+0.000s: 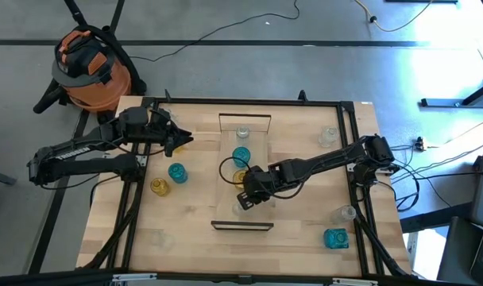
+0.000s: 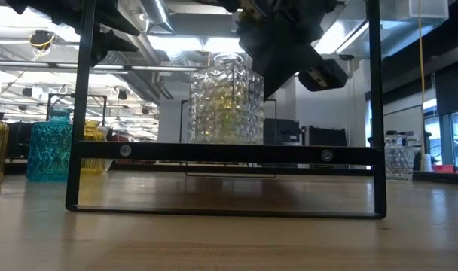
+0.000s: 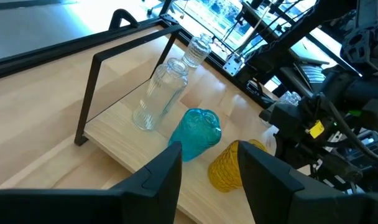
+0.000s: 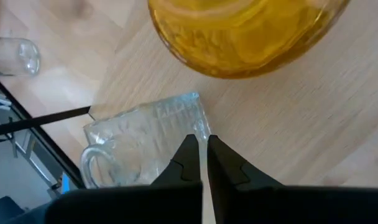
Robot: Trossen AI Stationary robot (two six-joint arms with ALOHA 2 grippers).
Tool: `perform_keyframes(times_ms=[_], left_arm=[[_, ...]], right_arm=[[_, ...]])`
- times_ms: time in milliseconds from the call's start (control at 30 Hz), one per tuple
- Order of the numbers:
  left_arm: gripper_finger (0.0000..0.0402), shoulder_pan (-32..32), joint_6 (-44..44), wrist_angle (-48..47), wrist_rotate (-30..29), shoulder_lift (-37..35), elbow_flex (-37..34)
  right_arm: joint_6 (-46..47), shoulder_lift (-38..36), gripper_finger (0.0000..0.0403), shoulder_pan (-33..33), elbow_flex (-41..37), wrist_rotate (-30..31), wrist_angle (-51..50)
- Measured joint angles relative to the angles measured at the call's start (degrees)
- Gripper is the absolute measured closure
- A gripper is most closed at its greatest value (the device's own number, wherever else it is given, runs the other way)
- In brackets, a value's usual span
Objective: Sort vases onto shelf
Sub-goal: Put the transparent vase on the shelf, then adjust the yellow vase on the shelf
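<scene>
The shelf [image 1: 261,151] lies along the table's middle, a wire frame [image 2: 225,152] at each short end. On it stand in a row a clear vase [image 1: 242,133], a teal vase [image 1: 241,155] and an amber vase [image 1: 240,176]. At its near end is a faceted clear vase [image 2: 225,98], upright, with my right gripper [image 1: 245,199] shut beside it. My left gripper [image 3: 211,180] hangs open to the shelf's left, touching nothing. My right gripper is beside the faceted clear vase, holding nothing, the two fingertips [image 4: 188,152] closed together. The fingers slant down beside it from the table's right. The vase stands upright on the shelf.
On the table left of the shelf stand a teal vase [image 1: 176,171] and an amber vase [image 1: 160,187]. To the right are clear vases [image 1: 329,137] [image 1: 346,213] and a teal vase [image 1: 335,237]. Dark frame rails [image 1: 130,214] run along both sides.
</scene>
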Motion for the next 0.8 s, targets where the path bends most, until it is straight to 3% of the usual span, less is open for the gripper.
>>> perform_keyframes(times_ms=[167,300,367,533,700,800], left_arm=[[0.0253,0.0,-0.1,-0.1,0.2,0.0,0.0],[0.0253,0.0,-2.3,-0.1,2.4,-0.1,0.0],[0.0253,0.0,-5.6,-0.1,5.4,-0.4,0.0],[0.0253,-0.6,-8.6,-0.1,11.1,-1.4,0.0],[0.0253,-2.4,-9.5,-0.1,4.8,-1.7,0.0],[0.0253,-3.8,-12.6,-0.3,2.7,0.6,0.0]], right_arm=[[1.5,0.0,0.0403,0.1,0.0,4.3,-1.6],[2.7,-2.5,0.0403,1.5,1.3,17.1,-5.7],[2.3,-4.5,0.0403,1.6,2.7,20.6,-7.5],[-1.7,-8.7,0.0403,1.6,4.9,17.3,-19.0],[-1.7,-12.9,0.0403,1.6,5.5,19.5,-33.2],[-1.8,-14.3,0.0403,1.6,5.5,22.2,-35.4]])
